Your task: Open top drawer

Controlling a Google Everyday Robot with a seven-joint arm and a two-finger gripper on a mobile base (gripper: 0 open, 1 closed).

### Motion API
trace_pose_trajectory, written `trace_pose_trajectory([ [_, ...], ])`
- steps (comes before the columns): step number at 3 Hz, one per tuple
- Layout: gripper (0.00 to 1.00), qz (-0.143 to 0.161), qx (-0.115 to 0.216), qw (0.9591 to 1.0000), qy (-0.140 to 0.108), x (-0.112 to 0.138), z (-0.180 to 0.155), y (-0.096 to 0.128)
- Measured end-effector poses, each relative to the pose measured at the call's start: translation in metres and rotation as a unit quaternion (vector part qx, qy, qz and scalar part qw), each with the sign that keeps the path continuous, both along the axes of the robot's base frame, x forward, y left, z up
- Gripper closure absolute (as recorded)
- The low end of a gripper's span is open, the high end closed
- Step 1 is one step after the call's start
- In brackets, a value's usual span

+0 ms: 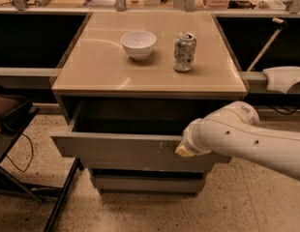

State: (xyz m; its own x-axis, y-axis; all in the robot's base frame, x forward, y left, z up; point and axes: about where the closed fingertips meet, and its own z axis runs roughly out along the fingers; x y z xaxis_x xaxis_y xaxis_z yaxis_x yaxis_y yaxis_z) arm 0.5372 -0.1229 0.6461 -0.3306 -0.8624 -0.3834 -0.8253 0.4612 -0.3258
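Observation:
The top drawer (116, 150) is a wide grey drawer with a flat front and pale scratch marks right of centre. It stands pulled out from the cabinet, and its dark inside shows behind the front panel. My gripper (184, 150) is at the right part of the drawer's front, at its upper edge. The white arm (247, 139) comes in from the right and its tan fingertips show.
A tan cabinet top (101, 66) carries a white bowl (138, 43) and a drink can (184, 51). A lower grey drawer front (145, 182) sits below. A black stand (24, 144) is at the left. A speckled floor lies around.

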Motion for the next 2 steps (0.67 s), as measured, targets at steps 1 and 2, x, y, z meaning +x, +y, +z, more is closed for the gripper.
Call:
trace_pose_trajectory([
  [1,1.0,0.0,0.0,1.0,0.0,-0.001,0.003,0.0],
  [2,1.0,-0.008,-0.002,0.9999,-0.007,-0.022,0.003,-0.002],
])
